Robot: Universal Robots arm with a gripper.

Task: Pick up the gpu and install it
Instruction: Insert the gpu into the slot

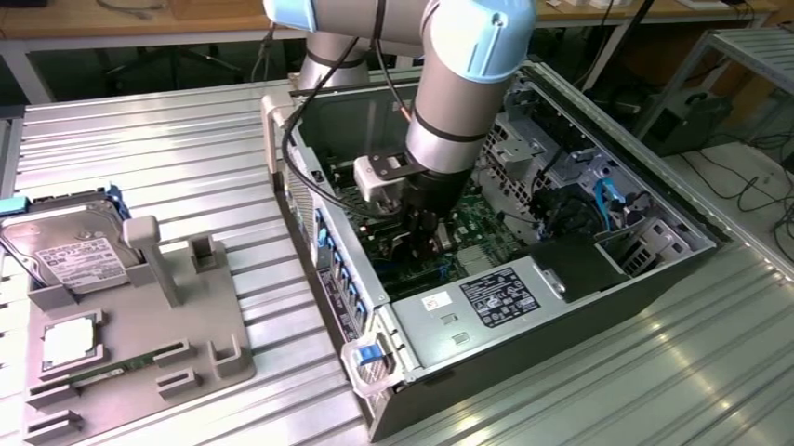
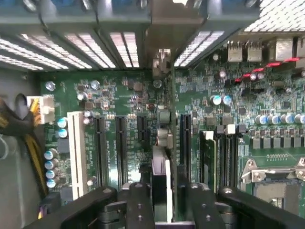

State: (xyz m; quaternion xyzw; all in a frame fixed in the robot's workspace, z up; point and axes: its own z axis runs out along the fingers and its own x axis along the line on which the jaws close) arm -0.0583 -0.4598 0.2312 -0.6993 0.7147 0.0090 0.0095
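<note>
Gripper: your black multi-fingered gripper (image 2: 163, 200) on the silver-and-blue robot arm (image 1: 462, 84) is low inside the open grey metal computer case (image 1: 522, 307). Its fingers (image 2: 139, 205) are opening around the gpu.

Where the gpu is: the gpu (image 2: 161, 176) is between the fingers, directly below the gripper and just above the green motherboard (image 2: 128, 100). It is not on the grey parts tray (image 1: 149, 344) outside the case.

Key relation: the card hangs edge-down toward the board. Its long axis runs parallel to the long black expansion slots (image 2: 99, 148) and heads toward the case's ribbed rear panel (image 2: 95, 45). It sits in the lane between a short black slot (image 2: 141, 129) and the next long black slot (image 2: 185, 143).

Contact: you cannot tell whether the card's lower edge is touching a slot, because the card hides the strip of board beneath it.

How the gpu looks: in the wrist view you see it edge-on, a thin flat card with a black face and a pale strip beside it. A small silver metal piece stands at the far end, by the rear panel.

Outside the case: a silver boxy hard drive with a white label (image 1: 69, 251) rests on the tray, well apart from the gripper.
</note>
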